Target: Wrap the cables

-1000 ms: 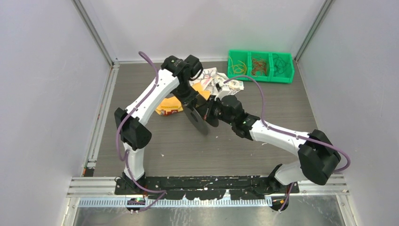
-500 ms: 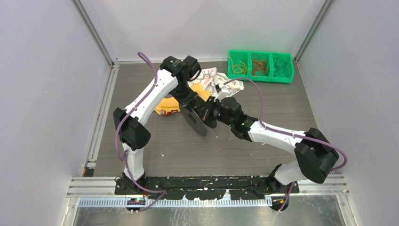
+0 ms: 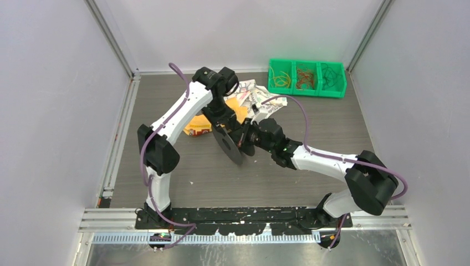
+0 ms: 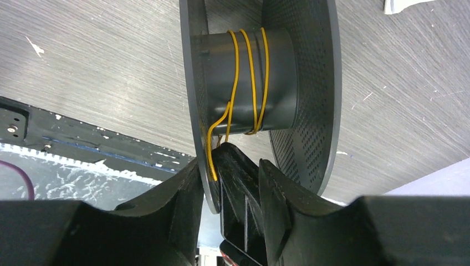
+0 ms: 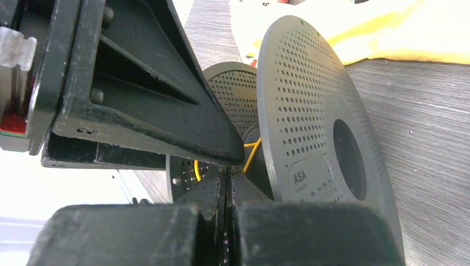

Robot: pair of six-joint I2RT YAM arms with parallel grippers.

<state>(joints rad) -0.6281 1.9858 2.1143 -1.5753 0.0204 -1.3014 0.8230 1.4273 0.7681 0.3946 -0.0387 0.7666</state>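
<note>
Both arms have carried the spool a little lower and nearer over the last second, and the right arm's elbow has shifted slightly left.

The cable (image 4: 244, 83), a thin yellow strand, lies in three turns round the hub of the black spool (image 4: 310, 88). From the hub it drops in a loose tail beside one flange. Only the left wrist view shows these turns. From overhead the spool is just a dark tilted disc at the middle of the table (image 3: 221, 180), with no strand to be made out.

The left hand (image 4: 210, 169) reaches down from the far side. Its fingers are opening around the rim of one flange, one outside it and one in the gap between the flanges. The right wrist view adds the other side: a perforated flange marked "ASA" with a round hub hole. The right hand (image 5: 227, 178) pokes into the gap, its fingers pressed flat together, and the yellow strand runs into their tip, touching the left hand's inner finger.

Outward, a yellow bag (image 3: 198, 125) lies just left of the spool, and crumpled white paper (image 3: 260, 101) lies just beyond it. A green bin (image 3: 306, 93) sits at the far right. Its three compartments hold a yellow coil, a brownish coil and a dark coil.
</note>
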